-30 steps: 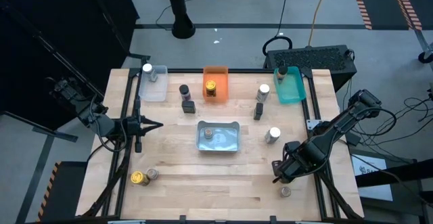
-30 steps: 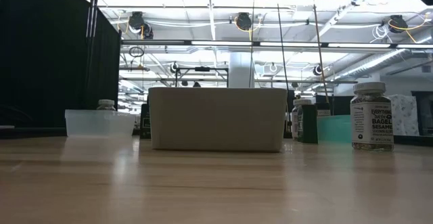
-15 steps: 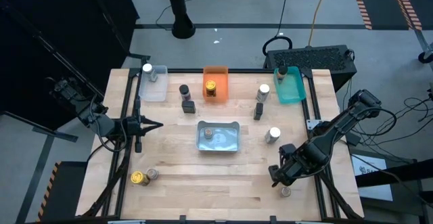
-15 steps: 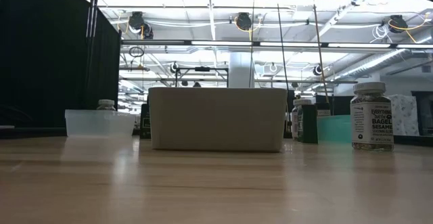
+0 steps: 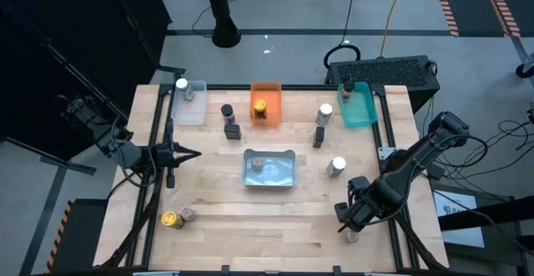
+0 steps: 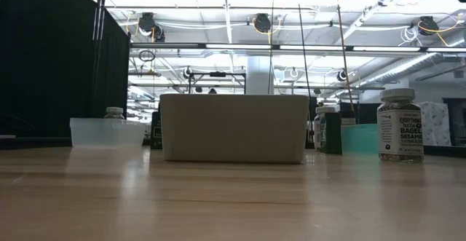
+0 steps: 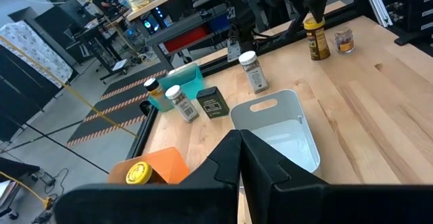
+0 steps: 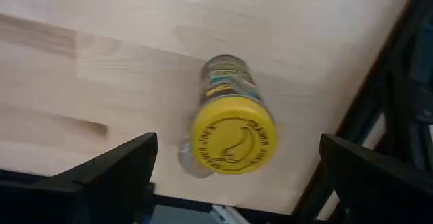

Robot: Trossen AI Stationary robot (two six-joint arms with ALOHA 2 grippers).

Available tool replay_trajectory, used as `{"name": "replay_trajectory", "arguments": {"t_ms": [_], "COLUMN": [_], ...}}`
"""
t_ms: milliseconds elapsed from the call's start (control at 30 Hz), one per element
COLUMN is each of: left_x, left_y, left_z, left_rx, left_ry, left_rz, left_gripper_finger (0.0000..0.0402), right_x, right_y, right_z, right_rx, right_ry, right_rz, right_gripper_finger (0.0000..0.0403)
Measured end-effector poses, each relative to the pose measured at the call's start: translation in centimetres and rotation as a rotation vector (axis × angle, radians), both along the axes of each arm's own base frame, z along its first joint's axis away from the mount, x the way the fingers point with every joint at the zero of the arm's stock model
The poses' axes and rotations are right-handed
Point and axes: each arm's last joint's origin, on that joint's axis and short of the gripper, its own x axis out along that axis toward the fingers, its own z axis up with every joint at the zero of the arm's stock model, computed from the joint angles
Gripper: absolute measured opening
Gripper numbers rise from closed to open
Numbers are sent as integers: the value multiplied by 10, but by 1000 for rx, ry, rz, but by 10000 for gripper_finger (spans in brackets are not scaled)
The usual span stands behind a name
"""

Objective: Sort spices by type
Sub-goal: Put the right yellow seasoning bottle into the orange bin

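Small spice jars stand about the table. A yellow-lidded jar [image 8: 233,139] stands upright near the table's near right corner, with a short brown-lidded jar [image 5: 353,236] beside it. My right gripper [image 8: 240,166] hangs open above the yellow-lidded jar, pointing down, one finger on each side of the lid and clear of it. My left gripper [image 7: 240,163] is shut and empty, held above the table's left side [image 5: 188,153]. Other jars sit in the orange bin [image 5: 265,92], the clear bin [image 5: 193,107], the teal bin [image 5: 360,109] and the grey bin [image 5: 269,168].
A white-lidded jar [image 5: 337,166] stands right of the grey bin. Another white-lidded jar [image 5: 324,112] and a black-lidded one [image 5: 227,111] stand farther back, each by a dark box. Two jars [image 5: 175,218] stand at the near left. Black frame rails [image 5: 390,143] border the table.
My right gripper has rolled a little about its downward line and edged toward the table's near edge above the near right jars. It stays open. No jar has moved.
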Motion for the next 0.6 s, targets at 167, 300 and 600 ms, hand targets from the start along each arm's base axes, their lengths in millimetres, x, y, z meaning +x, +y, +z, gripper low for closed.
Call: {"name": "replay_trajectory", "arguments": {"t_ms": [167,300,600], "left_x": [0,0,0], "left_y": [0,0,0], "left_z": [0,0,0], "left_rx": [-1,-1,-1], "left_ry": [0,0,0], "left_rz": [0,0,0], "left_gripper_finger": [15,15,15], "right_x": [3,8,9], "right_y": [4,8,9], "right_z": [-6,-13,-31], "right_rx": [-13,-17,-27], "right_ry": [16,20,35], "right_rz": [-1,4,3], "right_gripper_finger": [396,396,396]}}
